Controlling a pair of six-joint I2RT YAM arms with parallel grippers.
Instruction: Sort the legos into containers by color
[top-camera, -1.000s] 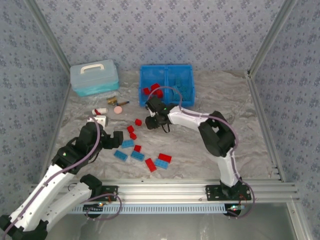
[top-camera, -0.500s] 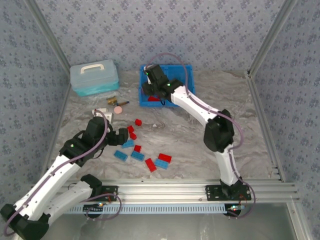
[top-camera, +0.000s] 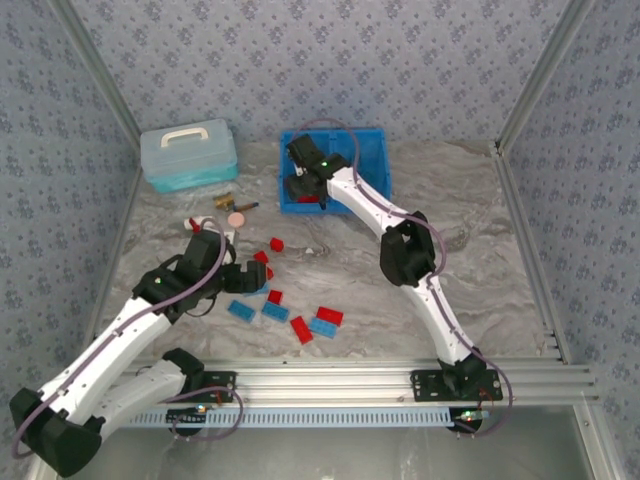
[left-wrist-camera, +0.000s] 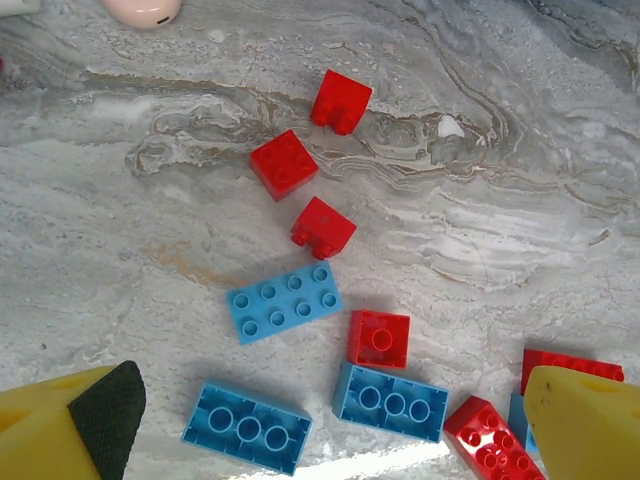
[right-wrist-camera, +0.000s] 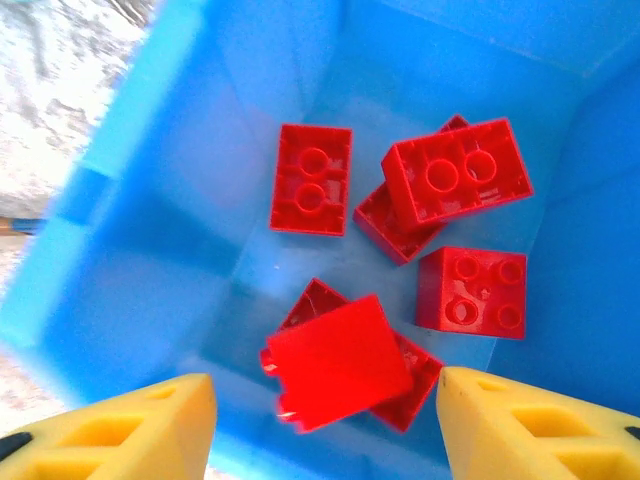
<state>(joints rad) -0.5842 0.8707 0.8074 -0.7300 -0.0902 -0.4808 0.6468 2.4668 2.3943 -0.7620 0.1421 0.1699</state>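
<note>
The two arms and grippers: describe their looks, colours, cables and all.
Both the left arm and right arm have white links, black joints and a lilac cable looped alongside. The left gripper has blocky yellow fingers, one with a black pad; the right gripper has yellow fingers too.

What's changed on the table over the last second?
The right gripper swung from mid-table out over the left compartment of the bin, fingers open above the red bricks there. The left gripper nudged closer to the loose bricks, open. Those bricks and the teal box stayed put.
</note>
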